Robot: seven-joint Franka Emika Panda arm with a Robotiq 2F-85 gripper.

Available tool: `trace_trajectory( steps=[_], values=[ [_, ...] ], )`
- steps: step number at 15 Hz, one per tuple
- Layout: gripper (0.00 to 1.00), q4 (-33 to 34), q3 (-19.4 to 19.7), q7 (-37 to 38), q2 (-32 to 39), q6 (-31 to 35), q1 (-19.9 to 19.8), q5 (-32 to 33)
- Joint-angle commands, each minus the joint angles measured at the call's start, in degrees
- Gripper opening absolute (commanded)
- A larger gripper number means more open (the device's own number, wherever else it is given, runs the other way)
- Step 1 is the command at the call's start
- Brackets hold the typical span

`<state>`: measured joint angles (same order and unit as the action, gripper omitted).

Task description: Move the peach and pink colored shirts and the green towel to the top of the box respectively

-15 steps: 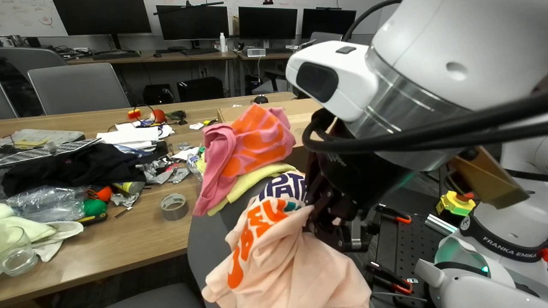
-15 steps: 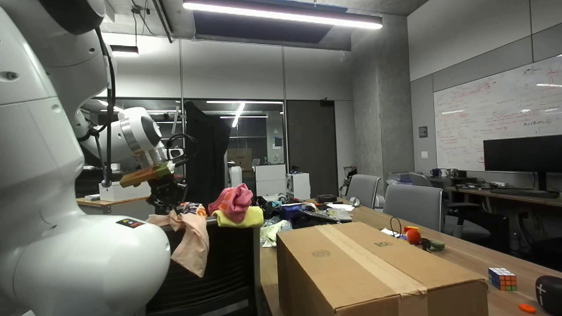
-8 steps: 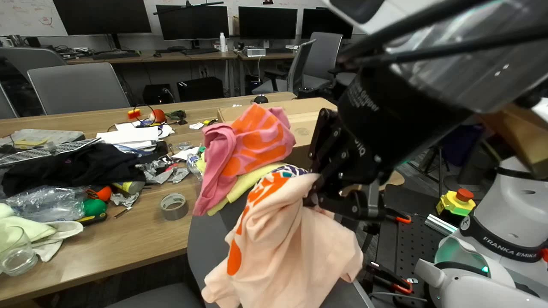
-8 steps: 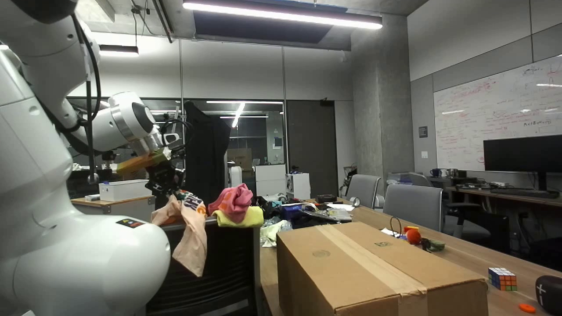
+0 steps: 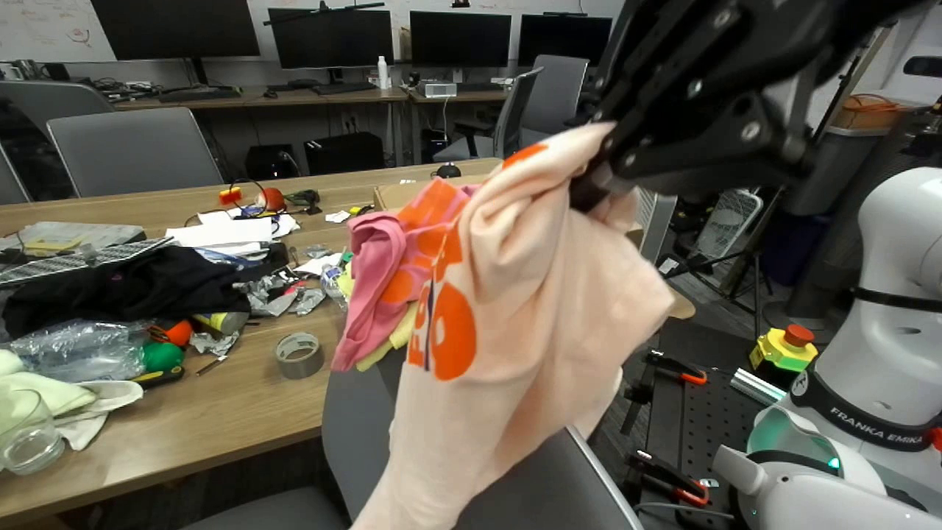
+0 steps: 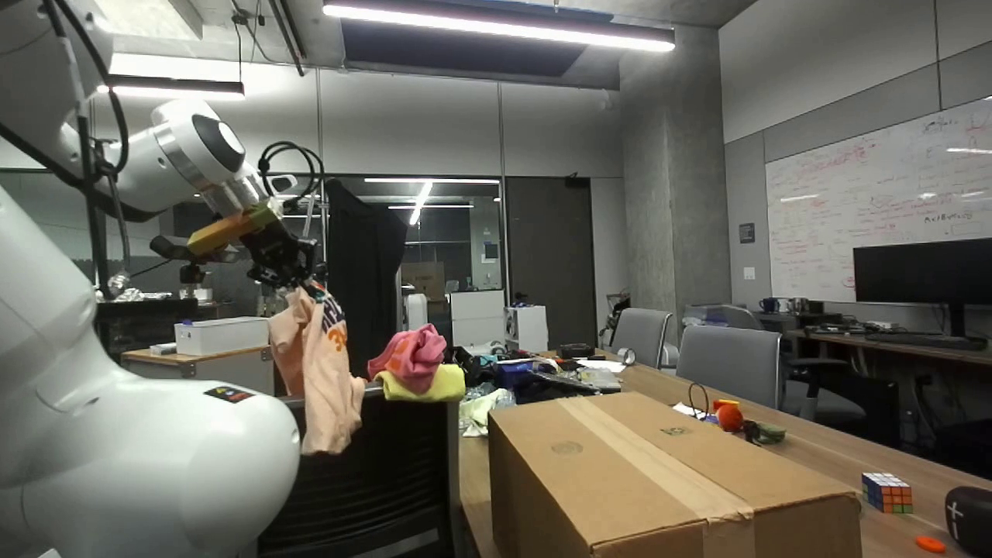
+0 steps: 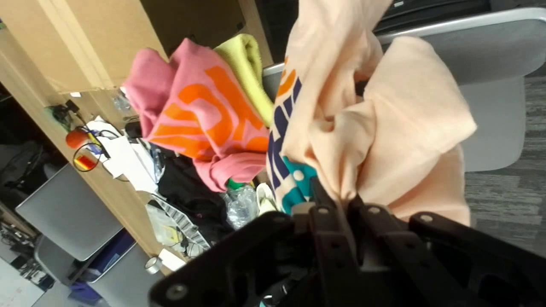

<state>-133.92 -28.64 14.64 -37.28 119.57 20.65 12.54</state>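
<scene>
My gripper (image 7: pixel 340 200) is shut on a bunched fold of the peach shirt (image 7: pixel 409 102), which dangles from the fingertips in all views. In an exterior view the shirt (image 6: pixel 329 387) hangs beside the top of a chair back; whether it still touches the chair I cannot tell. The pink shirt (image 6: pixel 411 356), with orange patches, lies over the green towel (image 6: pixel 438 385) on the far end of that chair back. Part of the towel is covered. The brown box (image 6: pixel 620 465) stands on the table with nothing on its top.
The chair back (image 5: pixel 357 427) stands between the arm base and the wooden table (image 5: pixel 243 412). Tape (image 5: pixel 299 355), a black cloth (image 5: pixel 132 294), plastic wrap and papers clutter the table. A puzzle cube (image 6: pixel 887 493) and a dark speaker (image 6: pixel 969 519) stand near the box.
My gripper has risen, drawing the peach shirt up from the chair back so that it now hangs in the air. The pink shirt, green towel and box have stayed in place.
</scene>
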Motion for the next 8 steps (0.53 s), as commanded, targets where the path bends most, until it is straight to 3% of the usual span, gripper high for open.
trace_trajectory(
  steps=[1, 8],
  values=[
    [0.02, 6.1, 1.1, -2.0, -3.1, -6.2, -1.9, 2.0],
    [0.02, 16.2, 3.9, -3.9, -6.6, -14.6, -6.1, 3.1]
  ],
)
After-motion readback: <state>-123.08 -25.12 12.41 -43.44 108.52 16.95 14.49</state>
